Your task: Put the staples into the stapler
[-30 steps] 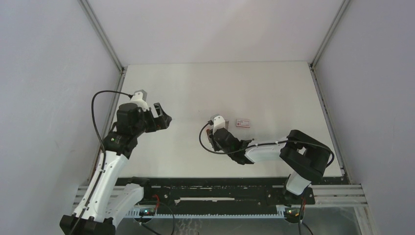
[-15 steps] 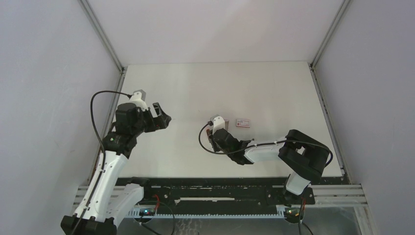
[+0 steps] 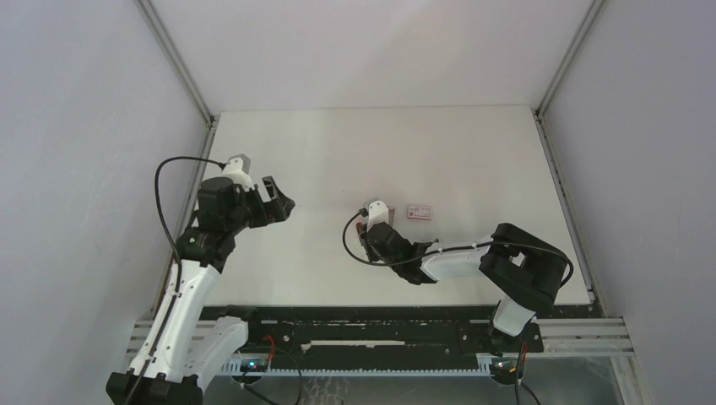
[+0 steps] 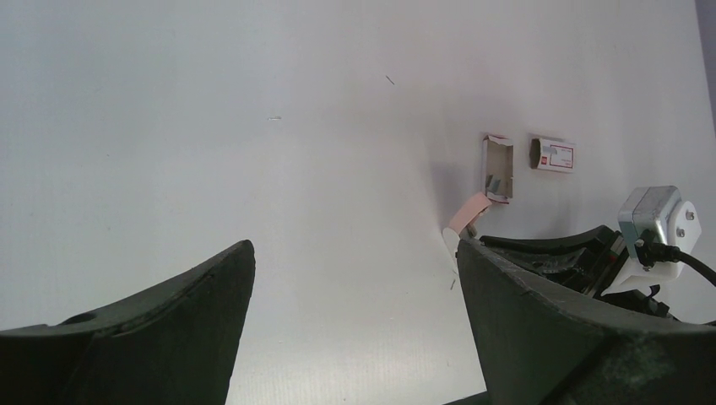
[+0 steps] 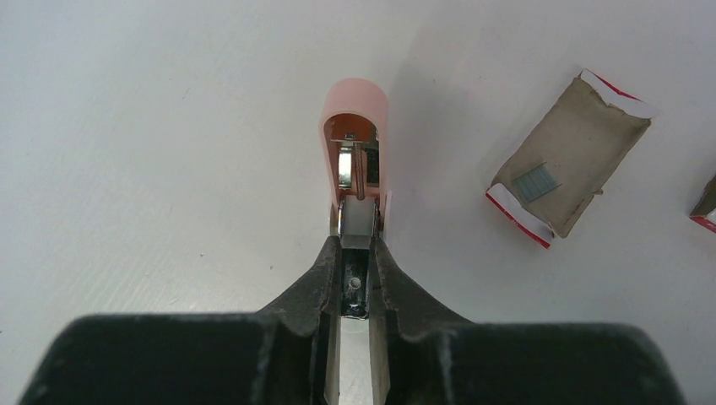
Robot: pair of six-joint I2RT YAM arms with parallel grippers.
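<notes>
right gripper (image 5: 356,245), clamped tight on the opened stapler (image 5: 356,126), whose long axis points straight ahead; the staples (image 5: 537,181) lie in their tray (image 5: 591,135) just beside it, rightward in the wrist view (left gripper (image 4: 350,278), spread wide and empty, sits well apart).

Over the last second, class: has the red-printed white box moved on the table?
No. In the top view the white box lies at the same spot, measured against the far edge of the table, with the same tilt.
</notes>
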